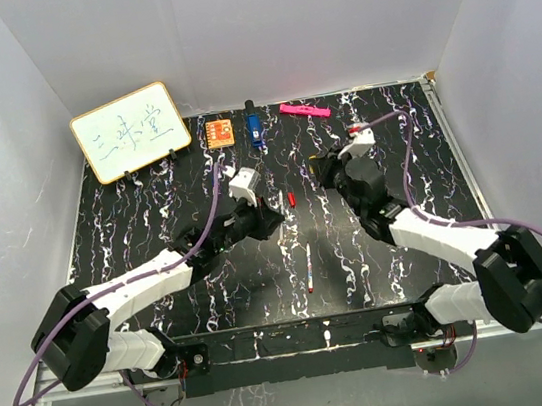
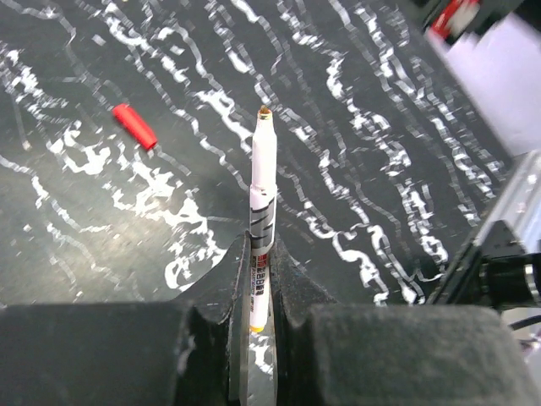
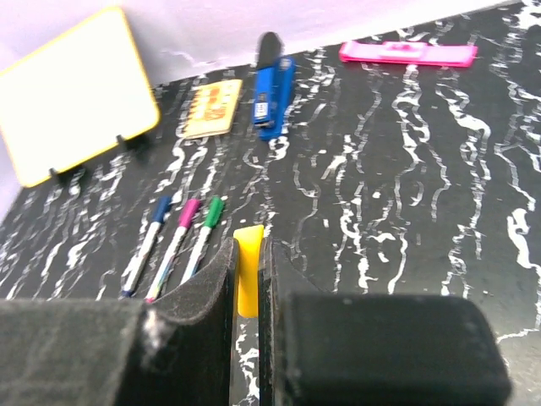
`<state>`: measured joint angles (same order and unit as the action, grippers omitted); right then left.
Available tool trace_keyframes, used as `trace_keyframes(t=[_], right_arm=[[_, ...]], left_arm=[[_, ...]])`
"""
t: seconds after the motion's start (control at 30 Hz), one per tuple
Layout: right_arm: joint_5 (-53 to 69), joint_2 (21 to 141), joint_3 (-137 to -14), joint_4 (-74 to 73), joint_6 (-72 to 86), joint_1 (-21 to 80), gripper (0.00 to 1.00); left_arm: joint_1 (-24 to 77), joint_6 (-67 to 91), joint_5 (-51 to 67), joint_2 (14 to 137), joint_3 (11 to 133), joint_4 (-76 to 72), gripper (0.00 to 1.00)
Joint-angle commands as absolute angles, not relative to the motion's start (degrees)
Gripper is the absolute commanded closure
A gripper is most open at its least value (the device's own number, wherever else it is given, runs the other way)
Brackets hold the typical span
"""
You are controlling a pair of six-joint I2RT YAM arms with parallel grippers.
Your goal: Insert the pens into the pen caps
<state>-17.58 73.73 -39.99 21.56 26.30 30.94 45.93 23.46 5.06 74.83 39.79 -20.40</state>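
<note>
Both grippers loaded: pen on the left, cap on the right.
Left gripper (image 2: 260,254) is clamped on a white pen (image 2: 263,178), bare tip pointing away. A red cap (image 2: 135,125) lies loose on the table (image 1: 156,249) nearby. Right gripper (image 3: 248,254) pinches a yellow cap (image 3: 248,266). Three capped pens (image 3: 175,244) lie side by side to its left. A spare pen (image 1: 308,266) lies between the arms.

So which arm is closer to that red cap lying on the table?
Left. The left gripper, shut on a pen, is just beside the red cap; the right gripper, holding a yellow cap, is farther off.
</note>
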Motion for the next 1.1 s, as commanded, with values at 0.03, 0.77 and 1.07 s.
trace_keyframes(t=[0.03, 0.77, 1.07], right_arm=[[-5.08, 68.25, -32.39, 45.38, 23.91, 30.85, 1.00], [5.89, 64.82, -28.49, 57.13, 27.50, 30.83, 1.00], [5.98, 65.17, -28.05, 57.35, 27.60, 30.91, 1.00]], left_arm=[[45.83, 27.99, 11.63, 75.65, 40.70, -31.46, 1.00], [45.82, 35.60, 19.39, 80.60, 44.12, -39.02, 1.00], [45.82, 35.93, 18.73, 79.25, 43.17, -41.69, 1.00]])
